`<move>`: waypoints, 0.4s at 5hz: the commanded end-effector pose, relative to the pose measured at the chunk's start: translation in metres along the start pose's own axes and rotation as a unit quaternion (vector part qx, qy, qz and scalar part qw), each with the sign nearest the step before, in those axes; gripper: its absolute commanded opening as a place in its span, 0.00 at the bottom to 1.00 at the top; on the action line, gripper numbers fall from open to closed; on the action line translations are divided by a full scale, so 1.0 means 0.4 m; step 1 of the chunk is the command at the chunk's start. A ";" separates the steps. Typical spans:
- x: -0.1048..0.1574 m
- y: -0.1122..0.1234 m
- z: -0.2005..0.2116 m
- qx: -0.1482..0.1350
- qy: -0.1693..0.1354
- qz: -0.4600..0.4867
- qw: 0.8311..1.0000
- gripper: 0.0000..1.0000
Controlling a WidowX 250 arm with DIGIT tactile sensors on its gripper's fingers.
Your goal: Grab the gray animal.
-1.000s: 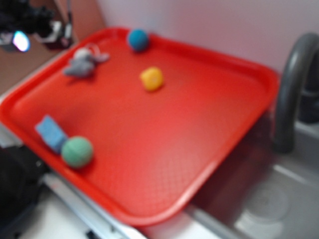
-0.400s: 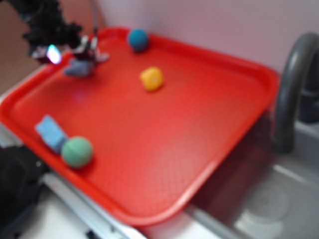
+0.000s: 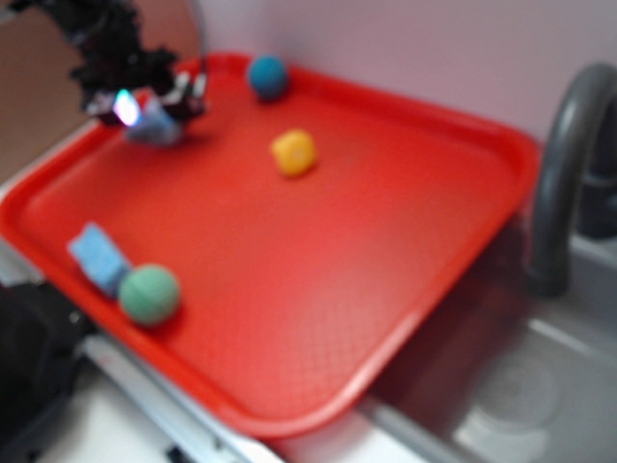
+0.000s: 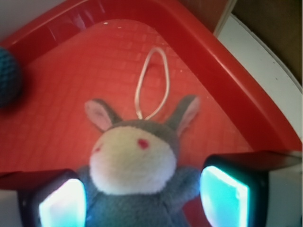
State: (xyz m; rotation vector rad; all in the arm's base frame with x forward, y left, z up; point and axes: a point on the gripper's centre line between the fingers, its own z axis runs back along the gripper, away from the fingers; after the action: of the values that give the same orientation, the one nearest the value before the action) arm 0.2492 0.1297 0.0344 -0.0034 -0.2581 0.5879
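The gray animal [image 4: 137, 184] is a small gray plush with a white face, red eyes, two pink-lined ears and a white hanging loop. It lies flat in the far left corner of the red tray [image 4: 57, 127]. In the exterior view the gray animal [image 3: 154, 130] is mostly covered by my gripper [image 3: 159, 106], which hovers right over it. In the wrist view my gripper [image 4: 142, 201] is open, its two glowing pads [image 4: 225, 198] standing on either side of the plush's body, apart from it.
On the tray also lie a dark blue ball [image 3: 267, 76] at the back rim, a yellow ball [image 3: 293, 151], a green ball [image 3: 149, 293] and a light blue block [image 3: 98, 257] near the front left. A gray faucet [image 3: 564, 164] and sink stand at the right.
My arm has come in from the upper left and dropped over the gray animal, so the gripper now covers it. Nothing on the tray has moved.
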 end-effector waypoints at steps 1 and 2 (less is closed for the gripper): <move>0.017 0.008 -0.027 0.024 0.009 0.005 1.000 0.94; 0.002 0.003 -0.033 0.034 0.005 0.002 0.999 0.00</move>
State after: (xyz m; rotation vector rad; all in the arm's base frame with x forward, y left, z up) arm 0.2501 0.1275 0.0154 0.0522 -0.2003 0.6069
